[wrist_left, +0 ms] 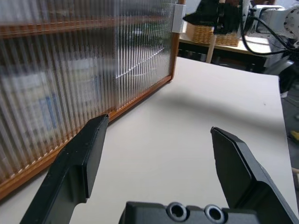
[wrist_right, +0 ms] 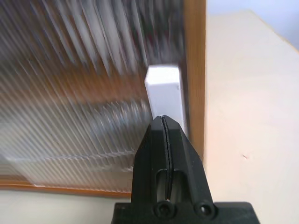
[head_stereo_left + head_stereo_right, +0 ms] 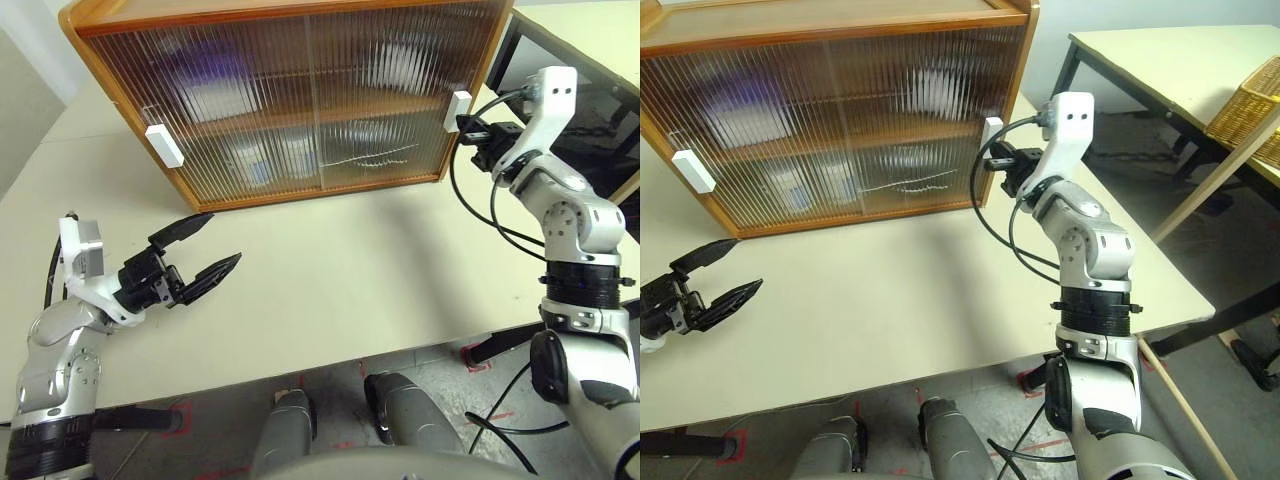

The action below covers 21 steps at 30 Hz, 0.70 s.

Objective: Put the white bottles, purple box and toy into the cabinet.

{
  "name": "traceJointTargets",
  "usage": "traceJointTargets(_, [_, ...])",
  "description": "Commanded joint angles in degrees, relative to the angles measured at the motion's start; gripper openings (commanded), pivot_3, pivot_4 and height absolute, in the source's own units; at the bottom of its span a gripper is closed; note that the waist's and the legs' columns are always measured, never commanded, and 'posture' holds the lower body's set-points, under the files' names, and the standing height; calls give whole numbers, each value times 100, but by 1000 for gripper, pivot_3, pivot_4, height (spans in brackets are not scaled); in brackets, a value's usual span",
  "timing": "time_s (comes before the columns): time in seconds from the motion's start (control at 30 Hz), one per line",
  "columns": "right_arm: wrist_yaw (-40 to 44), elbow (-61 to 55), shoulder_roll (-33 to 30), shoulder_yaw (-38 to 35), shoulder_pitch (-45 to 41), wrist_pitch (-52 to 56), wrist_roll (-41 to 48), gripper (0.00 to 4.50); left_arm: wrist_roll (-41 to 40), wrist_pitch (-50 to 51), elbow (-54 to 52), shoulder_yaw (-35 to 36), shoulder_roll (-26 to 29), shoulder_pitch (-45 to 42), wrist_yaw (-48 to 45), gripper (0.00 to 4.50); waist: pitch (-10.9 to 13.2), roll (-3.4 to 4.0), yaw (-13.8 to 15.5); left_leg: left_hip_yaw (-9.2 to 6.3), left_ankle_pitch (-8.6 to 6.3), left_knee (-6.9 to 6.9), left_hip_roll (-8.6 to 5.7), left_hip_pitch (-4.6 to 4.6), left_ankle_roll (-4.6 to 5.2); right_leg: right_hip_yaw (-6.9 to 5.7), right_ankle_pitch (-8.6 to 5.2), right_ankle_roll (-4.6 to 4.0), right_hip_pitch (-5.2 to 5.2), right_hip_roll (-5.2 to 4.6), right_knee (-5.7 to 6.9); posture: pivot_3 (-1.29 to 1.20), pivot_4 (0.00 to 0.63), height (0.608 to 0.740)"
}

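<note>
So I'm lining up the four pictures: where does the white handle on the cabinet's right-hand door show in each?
Left eye view: white handle, upper right, beside the right pincer.
Right eye view, right of centre.
Left wrist view, top, right of centre.
Right wrist view, centre, just past the shut fingertips.
Shared landmark: cabinet's orange-brown right post.

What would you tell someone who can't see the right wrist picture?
The right tool, its two black fingers pressed shut, points at the white handle on the cabinet door's edge. Behind the ribbed door are only blurry shapes; the pale table lies beside the cabinet.
</note>
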Motion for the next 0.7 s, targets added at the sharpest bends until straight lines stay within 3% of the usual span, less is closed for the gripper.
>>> traceJointTargets(0.03, [944,-442,-110,-241,256,376,982,1012,63,22,-10,-42,7,39,20,4500,0,0,-46,1,0,-1,0,0,0,-2,-4,-1,0,2,1,-212,115,740])
traceJointTargets(0.2, [2023,-300,-860,-195,903,505,1220,2926,90,-4,-79,-94,-56,53,157,4500,0,0,-77,-5,1,6,-8,2,-1,-4,-27,20,22,1,-4,-204,121,740])
traceJointTargets(0.33, [2806,482,-1243,-522,1499,-414,998,4463,129,-10,-42,-133,-143,32,306,4500,6,3,-86,-4,-3,26,-10,2,-8,1,-33,28,38,-3,-12,-220,135,740])
traceJointTargets(0.47, [3681,1177,-1731,-160,2202,-2074,24,4463,166,40,63,-248,-179,-126,334,4500,54,6,-95,-6,-8,43,-12,2,-14,3,-36,33,48,-7,-13,-241,160,740])
traceJointTargets(0.7, [4068,1730,-1770,-121,2463,-2681,-216,4463,217,-50,177,-350,-217,-302,339,4500,159,11,-214,-3,-19,40,-10,14,-32,2,-37,30,53,-4,-14,-229,161,740])
